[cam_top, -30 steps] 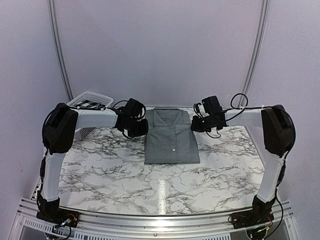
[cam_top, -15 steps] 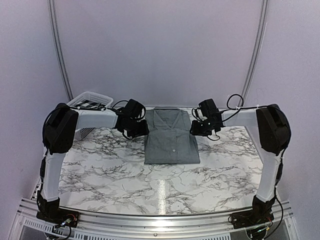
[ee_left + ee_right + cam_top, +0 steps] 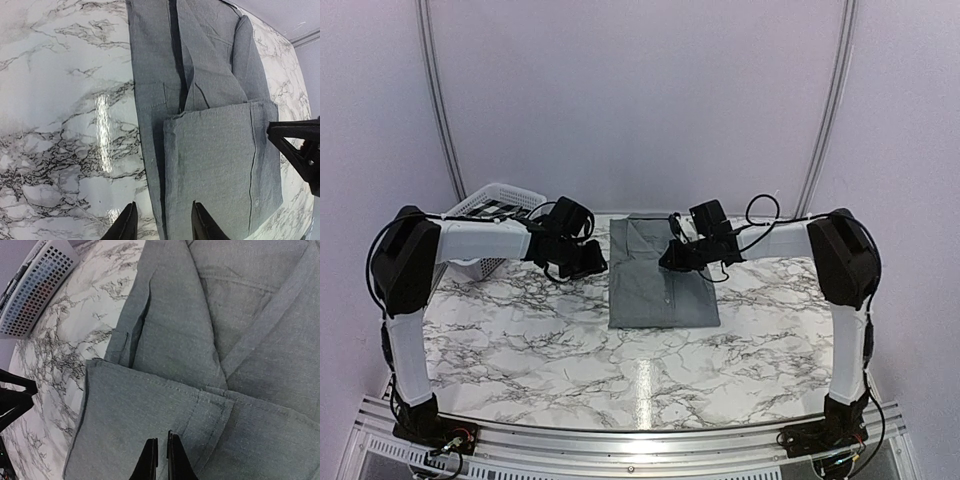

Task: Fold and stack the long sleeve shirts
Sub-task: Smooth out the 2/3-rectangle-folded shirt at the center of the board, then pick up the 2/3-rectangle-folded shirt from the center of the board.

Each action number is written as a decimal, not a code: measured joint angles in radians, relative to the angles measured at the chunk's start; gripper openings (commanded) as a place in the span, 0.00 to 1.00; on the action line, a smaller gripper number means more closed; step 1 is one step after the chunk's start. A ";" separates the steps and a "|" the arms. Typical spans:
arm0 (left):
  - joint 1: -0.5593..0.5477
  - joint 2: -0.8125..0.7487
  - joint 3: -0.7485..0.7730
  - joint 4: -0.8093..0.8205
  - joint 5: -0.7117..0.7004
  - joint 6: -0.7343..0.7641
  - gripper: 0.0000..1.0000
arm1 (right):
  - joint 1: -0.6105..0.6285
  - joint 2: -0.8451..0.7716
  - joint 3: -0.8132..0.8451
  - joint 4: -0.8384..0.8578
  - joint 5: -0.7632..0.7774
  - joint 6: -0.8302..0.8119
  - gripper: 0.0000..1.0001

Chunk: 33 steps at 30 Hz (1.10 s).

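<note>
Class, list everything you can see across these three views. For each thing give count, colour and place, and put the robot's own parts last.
long sleeve shirt: one, mid-grey, folded, far middle of the table.
basket: one, white perforated plastic, far left corner of the table; contents unclear.
table: one, white marble with dark veins, under everything.
rail: one, silver metal, along the table's near edge.
left arm: one, white and black, reaching in from the left.
right arm: one, white and black, reaching in from the right.
left fingers: two, black, apart, by the shirt's left edge.
right fingers: two, black, nearly together, over the shirt.
</note>
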 measured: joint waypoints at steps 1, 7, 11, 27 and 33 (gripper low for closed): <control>0.000 -0.010 -0.022 0.005 0.008 -0.002 0.37 | 0.000 0.026 0.005 0.014 -0.013 0.002 0.05; -0.013 -0.061 -0.164 0.031 0.067 -0.024 0.38 | 0.000 0.126 0.008 0.043 -0.050 0.019 0.06; -0.033 -0.076 -0.219 0.050 0.119 -0.043 0.39 | 0.000 0.136 0.008 0.062 -0.051 0.024 0.06; -0.103 -0.078 -0.308 0.114 0.197 -0.142 0.38 | 0.000 0.093 0.007 0.040 -0.023 0.042 0.09; -0.119 -0.078 -0.310 0.115 0.201 -0.179 0.33 | 0.000 0.081 0.007 0.027 -0.019 0.042 0.09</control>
